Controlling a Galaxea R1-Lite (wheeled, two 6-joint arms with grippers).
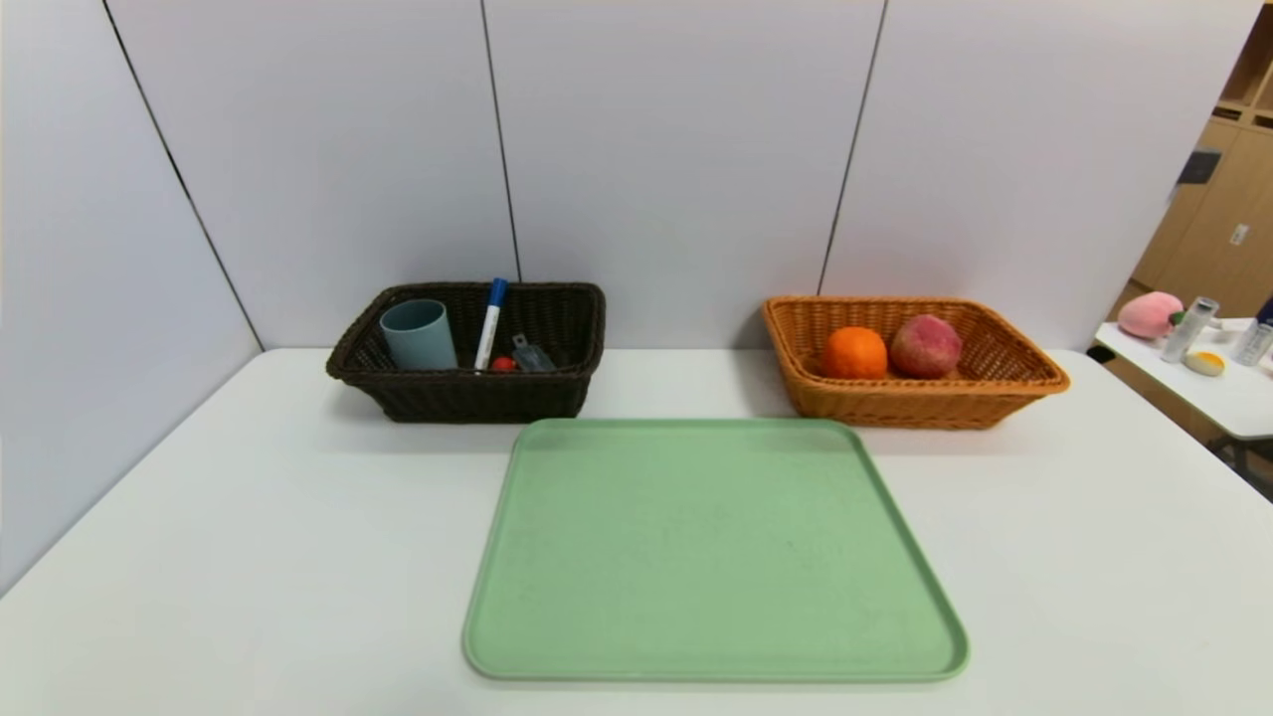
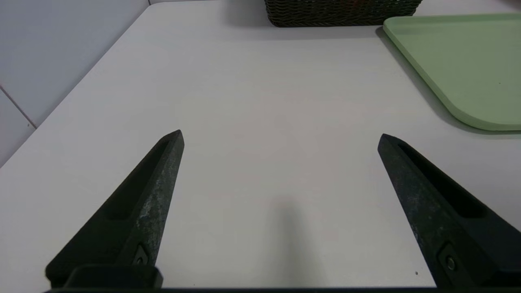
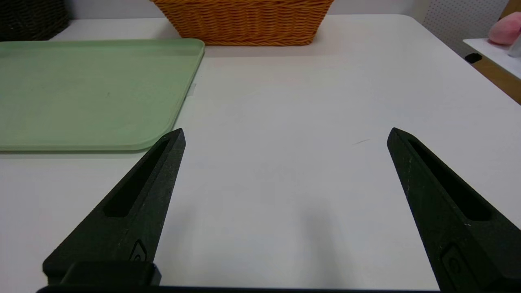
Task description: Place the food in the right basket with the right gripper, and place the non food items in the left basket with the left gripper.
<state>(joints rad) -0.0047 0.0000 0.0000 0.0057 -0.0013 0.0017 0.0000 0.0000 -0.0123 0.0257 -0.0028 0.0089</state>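
Nearest the head camera lies a flat pale-green plastic tray (image 1: 711, 552) with rounded corners, nothing on it, resting on the white table (image 1: 249, 557). Behind its far left corner stands the rectangular dark brown woven wicker basket (image 1: 467, 393). Inside are a blue-grey plastic cup (image 1: 418, 335) standing upright, a white marker with a blue cap (image 1: 490, 323) leaning cap-up beside it, a small red rubber duck (image 1: 503, 364), only its top showing over the rim, and a slim clear-grey case (image 1: 532, 355) lying just beside the duck. Behind the tray's far right corner sits the rectangular orange-tan woven wicker basket (image 1: 920, 403) with a flared rim, holding a round bright orange (image 1: 854, 353) and a fuzzy red-pink peach (image 1: 926, 346), the two fruits touching side by side.

Both arms hang low over bare table at the near edge. Black pointed fingers of the left gripper (image 2: 281, 138) stand wide apart, holding nothing, left of the tray. Those of the right gripper (image 3: 287, 136) are likewise spread and hold nothing, right of the tray.

Pale panel walls (image 1: 676, 149) close the back and left. At far right a second white table (image 1: 1218, 393) carries a pink plush toy (image 1: 1151, 314) and some bottles, before wooden cabinets (image 1: 1223, 219).
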